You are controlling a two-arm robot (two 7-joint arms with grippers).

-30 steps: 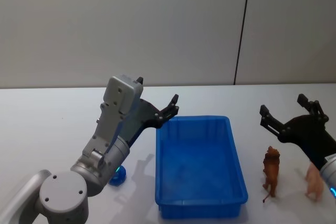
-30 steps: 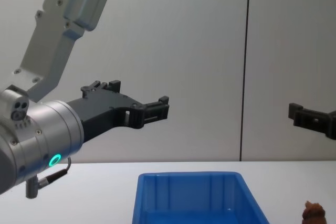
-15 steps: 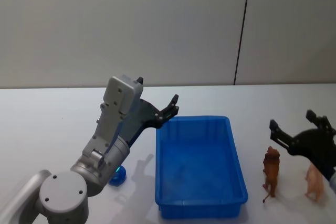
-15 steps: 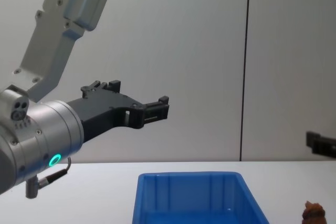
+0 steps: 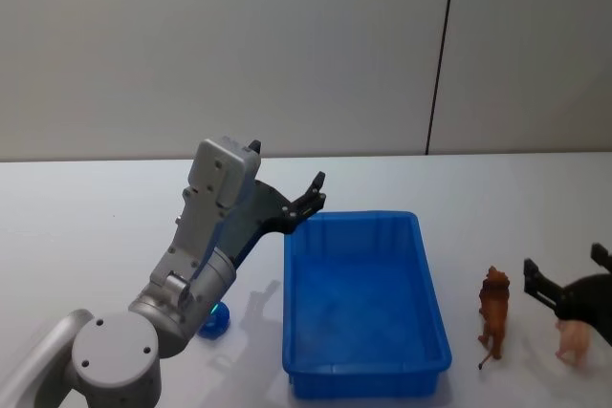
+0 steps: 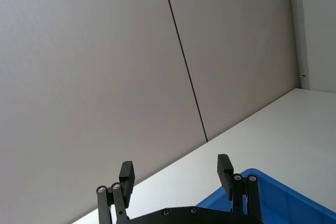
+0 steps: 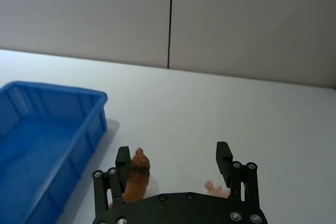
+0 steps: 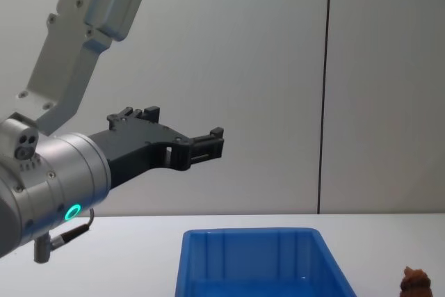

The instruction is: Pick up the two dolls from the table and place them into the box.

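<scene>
A small brown doll [image 5: 493, 317] stands on the white table [image 5: 96, 226] just right of the blue box [image 5: 426, 317]. It also shows in the right wrist view [image 7: 138, 174] and at the chest view's lower right [image 8: 415, 279]. A round blue doll [image 5: 217, 318] lies on the table left of the box, partly behind my left arm. My right gripper [image 5: 566, 270] hangs open low over the table, right of the brown doll. My left gripper [image 5: 314, 193] is open, raised above the box's far left corner.
A pale pink animal figure [image 5: 574, 339] stands right of the brown doll, under my right gripper. The box [image 8: 257, 262] holds nothing visible. A grey wall with a dark vertical seam rises behind the table.
My right gripper has come down and back toward the table's near right, over the brown and pink figures, and has left the chest view. The left arm has not moved.
</scene>
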